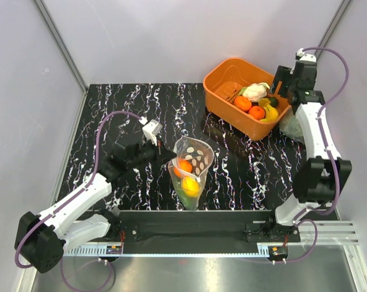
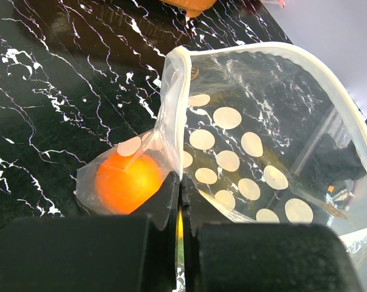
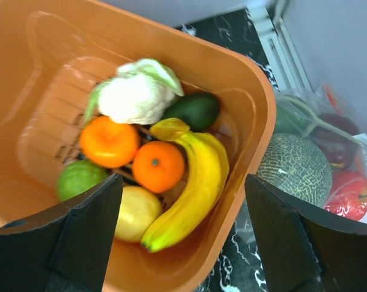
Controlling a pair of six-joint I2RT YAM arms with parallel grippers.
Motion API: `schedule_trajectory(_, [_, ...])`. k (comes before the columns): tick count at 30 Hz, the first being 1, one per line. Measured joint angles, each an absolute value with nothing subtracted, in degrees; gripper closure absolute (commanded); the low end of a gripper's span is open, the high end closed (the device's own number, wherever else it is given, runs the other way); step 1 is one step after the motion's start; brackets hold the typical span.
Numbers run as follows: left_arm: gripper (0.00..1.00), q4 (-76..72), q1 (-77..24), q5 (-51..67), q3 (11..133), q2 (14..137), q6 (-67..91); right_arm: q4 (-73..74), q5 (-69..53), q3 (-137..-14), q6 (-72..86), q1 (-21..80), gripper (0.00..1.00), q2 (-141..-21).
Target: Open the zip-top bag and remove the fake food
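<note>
The dotted zip-top bag (image 1: 192, 165) stands near the table's front middle, its mouth open and facing up. Inside it I see an orange round fruit (image 1: 183, 166), a yellow piece (image 1: 191, 186) and something green at the bottom. My left gripper (image 1: 165, 156) is shut on the bag's left side wall; the left wrist view shows the bag (image 2: 262, 146) pinched between the fingers (image 2: 165, 201), with the orange fruit (image 2: 127, 181) just left of them. My right gripper (image 3: 183, 207) is open and empty, high above the orange bin (image 1: 229, 82).
The orange bin (image 3: 244, 91) at the back right holds a white cauliflower (image 3: 135, 94), two oranges, a banana (image 3: 192, 188), a lemon, a lime and an avocado. A second clear bag (image 3: 320, 158) with a green melon and red items lies right of the bin. Grey walls enclose the table.
</note>
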State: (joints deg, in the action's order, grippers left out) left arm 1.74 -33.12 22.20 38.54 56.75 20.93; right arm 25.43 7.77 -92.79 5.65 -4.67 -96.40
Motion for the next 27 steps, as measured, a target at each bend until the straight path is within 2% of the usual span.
schedule_trajectory(4, [1.0, 1.8, -33.1, 22.2, 38.5, 56.7, 20.9, 26.1, 3.0, -91.5, 6.4, -4.2, 0.17, -89.4])
schedule_trajectory(7, [1.0, 1.9, -33.1, 22.2, 38.5, 56.7, 20.9, 26.8, 1.7, -91.4, 6.5, 0.6, 0.21, -84.9])
schedule_trajectory(10, [1.0, 1.9, -33.1, 22.2, 38.5, 56.7, 20.9, 28.3, 0.0, -91.7, 6.8, 9.7, 0.37, -83.1])
schedule_trajectory(14, [1.0, 2.1, -33.1, 21.6, 38.5, 56.7, 20.9, 31.2, -5.0, -91.7, 9.1, 19.7, 0.44, -83.1])
schedule_trajectory(19, [1.0, 2.9, -33.1, 20.3, 38.5, 56.7, 20.9, 32.6, -10.2, -90.2, 13.2, 28.6, 0.64, -82.0])
schedule_trajectory(27, [1.0, 4.3, -33.1, 18.5, 38.5, 56.6, 20.9, 33.5, -15.5, -85.5, 19.0, 40.4, 0.64, -78.9])
